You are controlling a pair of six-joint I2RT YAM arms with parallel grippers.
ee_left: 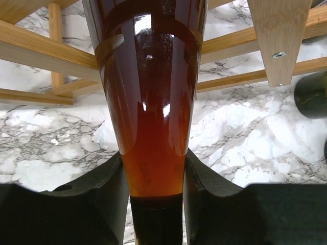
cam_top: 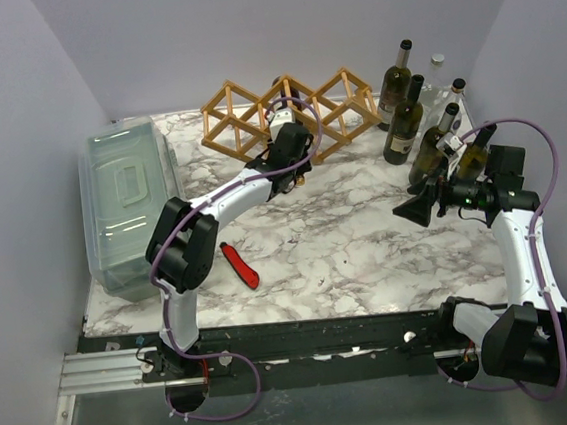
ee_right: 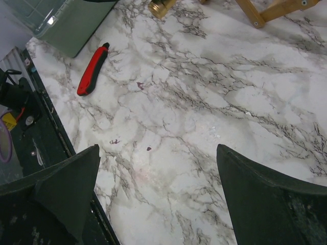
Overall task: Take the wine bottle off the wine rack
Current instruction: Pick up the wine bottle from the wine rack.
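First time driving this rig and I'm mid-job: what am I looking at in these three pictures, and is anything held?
Two robot arms work at a marble table. The overhead view looks down from behind them; the other two come from a camera on each wrist. The left gripper is closed on the neck of an amber wine bottle lying in the wooden wine rack. The right gripper hangs open and empty. Also on the table: a clear plastic box, a red-handled tool and a group of standing bottles.
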